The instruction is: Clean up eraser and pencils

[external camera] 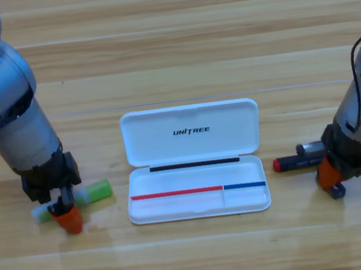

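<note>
While black pencil (299, 160) lies beside right jaws.

You have 2 grey arms in view. Your left arm comes in from the upper left corner and reaches down along the left side; its gripper (66, 217) points down, low on the left. Your right arm enters at the right edge, and its gripper (331, 181) sits low on the right, also pointing down. Orange jaws show on both, but the gap between them is hidden.
</note>
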`<act>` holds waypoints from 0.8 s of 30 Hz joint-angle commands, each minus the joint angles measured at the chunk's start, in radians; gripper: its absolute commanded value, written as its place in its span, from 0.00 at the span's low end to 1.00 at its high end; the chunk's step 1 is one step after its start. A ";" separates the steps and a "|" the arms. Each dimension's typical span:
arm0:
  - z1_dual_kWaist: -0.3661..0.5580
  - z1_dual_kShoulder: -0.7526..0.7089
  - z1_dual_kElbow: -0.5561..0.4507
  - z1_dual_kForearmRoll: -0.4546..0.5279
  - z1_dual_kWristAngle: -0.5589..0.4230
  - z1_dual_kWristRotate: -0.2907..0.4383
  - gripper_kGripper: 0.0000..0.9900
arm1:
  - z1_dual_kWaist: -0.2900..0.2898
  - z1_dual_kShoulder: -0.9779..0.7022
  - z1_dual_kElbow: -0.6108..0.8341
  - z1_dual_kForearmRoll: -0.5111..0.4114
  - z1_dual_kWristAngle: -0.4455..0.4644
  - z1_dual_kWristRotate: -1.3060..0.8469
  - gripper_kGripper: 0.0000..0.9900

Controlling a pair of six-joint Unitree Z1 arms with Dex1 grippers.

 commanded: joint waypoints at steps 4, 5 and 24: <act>0.056 0.054 0.027 -0.019 -0.004 0.072 0.49 | 0.127 -0.128 -0.132 0.321 0.200 -0.665 0.00; 0.059 0.056 0.026 -0.019 -0.004 0.083 0.40 | 0.144 -0.135 -0.153 0.343 0.212 -0.740 0.00; 0.107 -0.151 -0.061 0.125 -0.042 0.267 0.00 | 0.232 0.188 -0.475 0.403 0.105 -1.155 0.00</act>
